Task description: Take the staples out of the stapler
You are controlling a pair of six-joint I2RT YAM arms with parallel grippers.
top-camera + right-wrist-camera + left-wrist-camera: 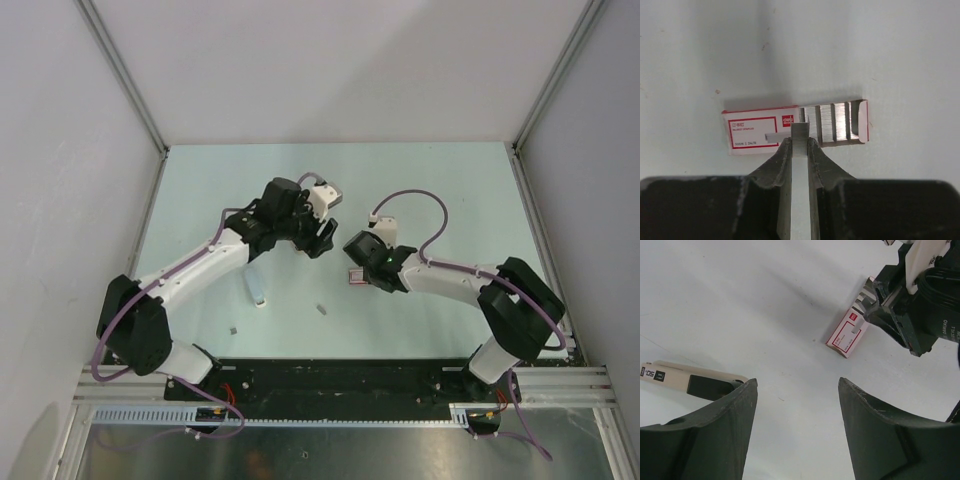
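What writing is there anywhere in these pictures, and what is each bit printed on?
"deli": white on a red patch on the staple box, barely legible.
"24/6": bottom line of that box's label; the other lines are too small.
"10S", or similar: black tag on the stapler, unsure.
Print on the right arm: too blurred to read.

Grey staples (800, 131) (one thin strip) pinched in the right pincer (800, 144).
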